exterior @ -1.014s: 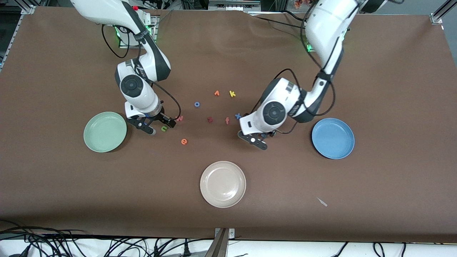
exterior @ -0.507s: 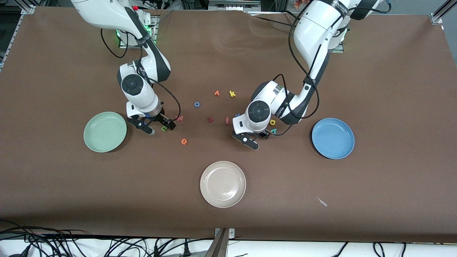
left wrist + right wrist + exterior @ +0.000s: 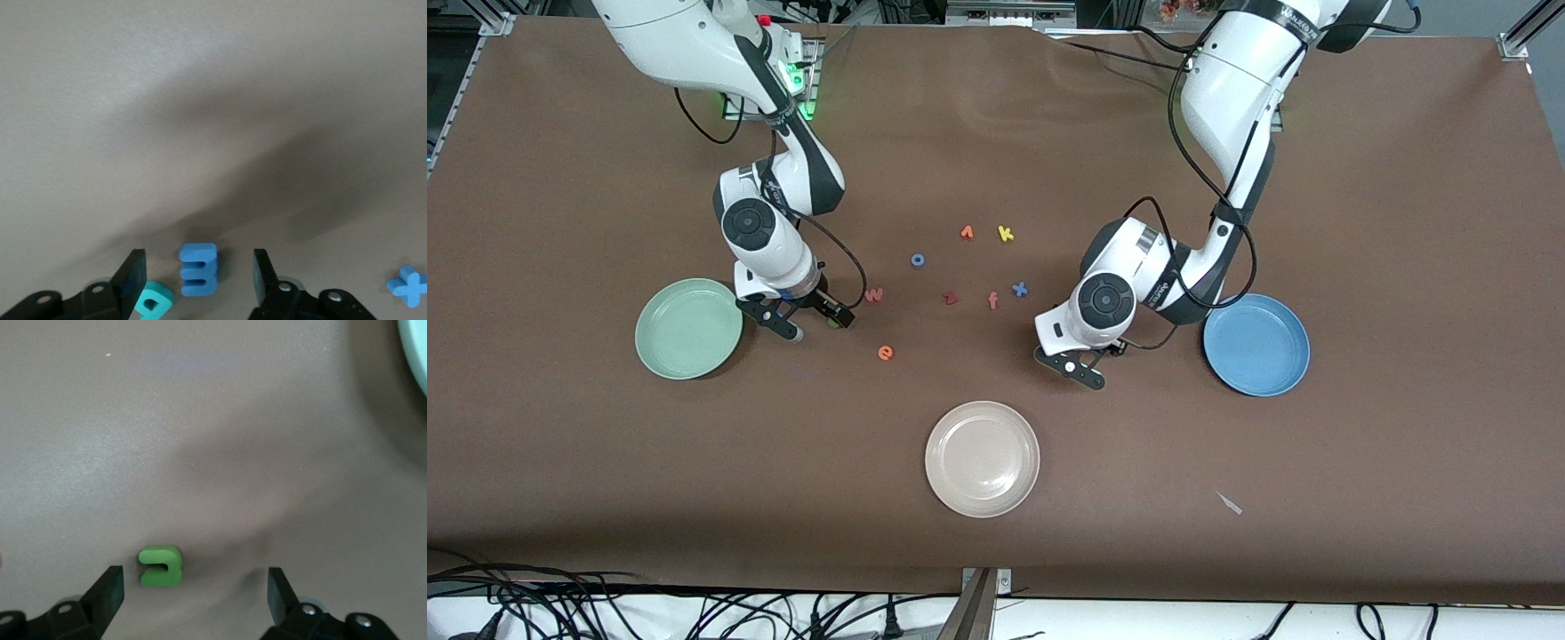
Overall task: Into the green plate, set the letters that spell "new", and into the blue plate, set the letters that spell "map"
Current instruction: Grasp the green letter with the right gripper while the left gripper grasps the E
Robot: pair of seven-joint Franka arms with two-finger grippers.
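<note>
We have both arms low over the table, each set to pick one letter. Our right gripper stands beside the green plate, jaws spread with the green n lying flat on the table between them, nearer one finger and not yet pinched. We choose it first, we judge, because it lies closest to its plate. The salmon w and orange e lie near it, toward the table's middle.

Our left gripper works near the blue plate. Its jaws are apart, straddling the blue m; no contact is visible. The teal p touches or sits just inside one finger, so closing may disturb it. The yellow a is not visible. Both plates are empty.
</note>
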